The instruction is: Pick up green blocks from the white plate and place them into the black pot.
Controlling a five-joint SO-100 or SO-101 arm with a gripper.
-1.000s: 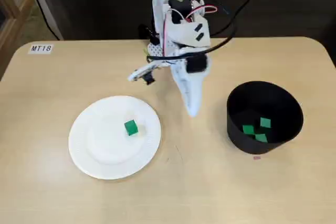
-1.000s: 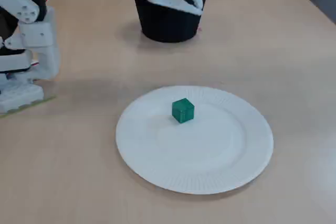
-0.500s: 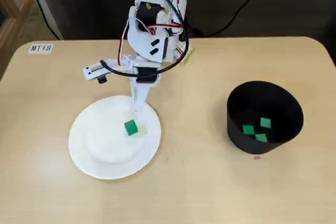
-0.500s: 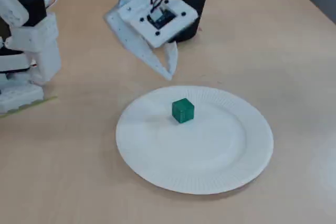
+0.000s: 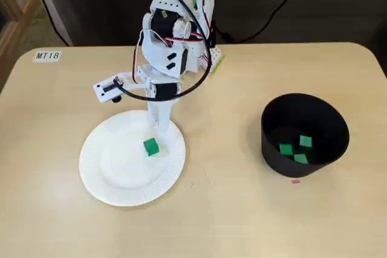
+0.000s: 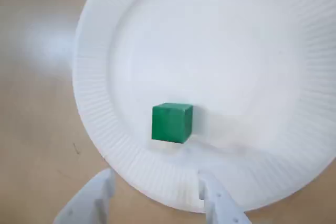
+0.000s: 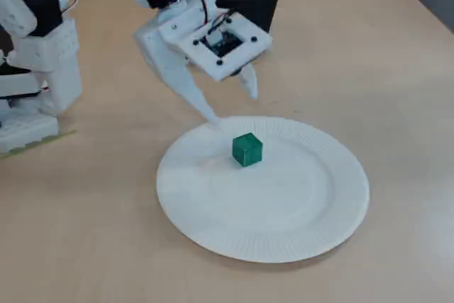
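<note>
In the wrist view the gripper is open and empty, its two fingers over the near rim of the white plate. The green block sits on the plate just ahead of the gap, closer to the right-hand finger in that view. It is a cube with faces square to the jaws, so I judge a short forward reach is needed. The black pot stands well apart.

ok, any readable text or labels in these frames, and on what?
"MT18": white label on the table's far-left corner, in a fixed view.
Pink tag on the table beside the black pot: too small to read.
Nothing else readable.
</note>
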